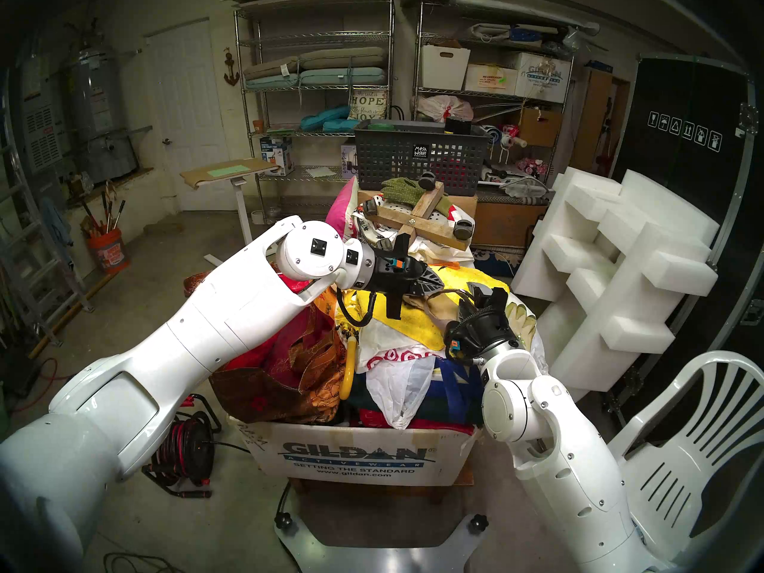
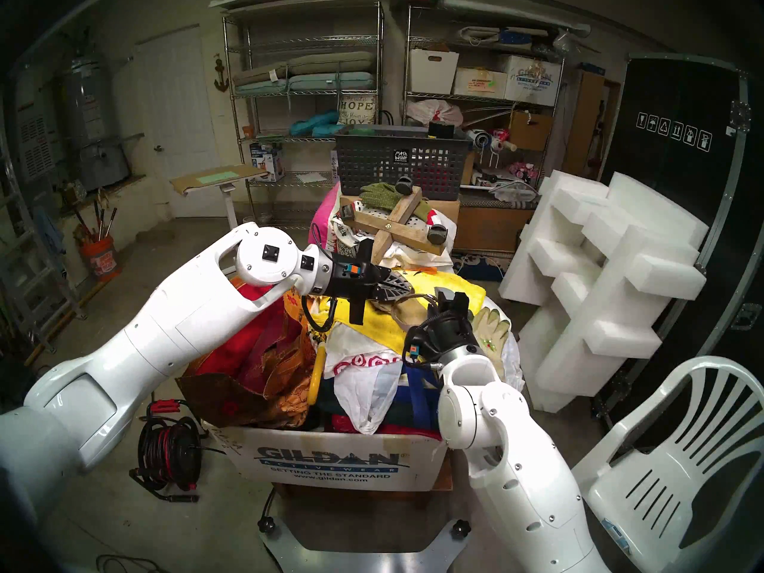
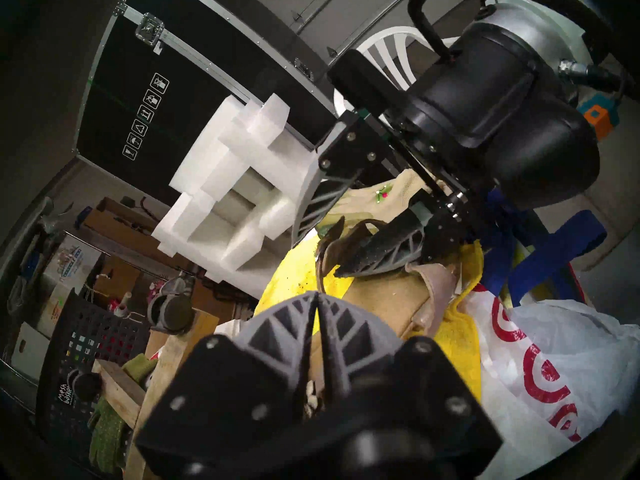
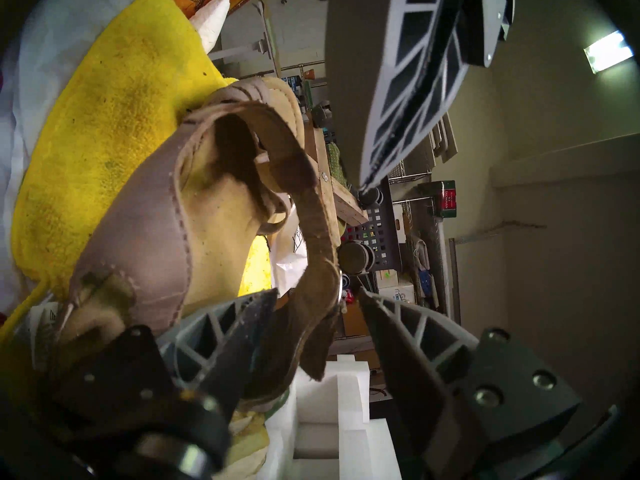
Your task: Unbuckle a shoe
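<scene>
In the head view, a black-and-red cable reel (image 1: 186, 452) stands at lower left on the floor. Just right of it, lower centre, is a white Gildan cardboard box (image 1: 355, 456), heaped past its rim with brown and red printed cloth (image 1: 285, 378), a white plastic bag with red rings (image 1: 397, 365) and a yellow towel (image 1: 407, 324) on top. Behind the heap, upper centre, a dark mesh basket (image 1: 417, 158) sits on a cardboard box; what it holds shows only as coloured patches through the holes. A wooden caster cross (image 1: 421, 216) lies just in front of it.

The left gripper (image 1: 440, 286) reaches in from the left over the towel, its tips nearly pressed together with only a sliver between them in its wrist view; whether it pinches anything I cannot tell. The shoe (image 1: 444, 307), a tan sandal, lies on the yellow towel at the frame's centre, between the two grippers. Its long axis runs roughly from left to right in the head view; which end is the toe I cannot tell. The right gripper (image 1: 479, 293) comes up from the lower right, fingers spread, with the ankle strap (image 4: 320, 261) between them; one finger touches the strap, the other stands clear.

At far right stand white foam blocks (image 1: 612, 270) and a white plastic chair (image 1: 678, 456).
</scene>
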### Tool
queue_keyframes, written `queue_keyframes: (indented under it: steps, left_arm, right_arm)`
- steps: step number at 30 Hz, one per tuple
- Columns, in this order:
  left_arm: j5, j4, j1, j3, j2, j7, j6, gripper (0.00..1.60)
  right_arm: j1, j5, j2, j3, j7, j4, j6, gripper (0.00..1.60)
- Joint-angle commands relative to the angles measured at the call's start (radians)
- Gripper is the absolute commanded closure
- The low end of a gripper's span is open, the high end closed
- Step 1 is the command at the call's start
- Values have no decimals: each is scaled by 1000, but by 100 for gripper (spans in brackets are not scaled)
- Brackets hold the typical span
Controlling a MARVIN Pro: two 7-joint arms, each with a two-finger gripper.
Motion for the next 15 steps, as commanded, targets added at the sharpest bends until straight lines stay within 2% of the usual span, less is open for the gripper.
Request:
queue_keyframes:
  steps: [1,15]
  left_arm:
    - [6,12,-42,-1,-46,6,-13,92]
    - [12,58,-53,17,-58,-12,-27,88]
  right_arm:
    - [10,2,-4,-1,-3,-10,-3,38]
    - [16,-1,-6,2,-5,-9,-7,36]
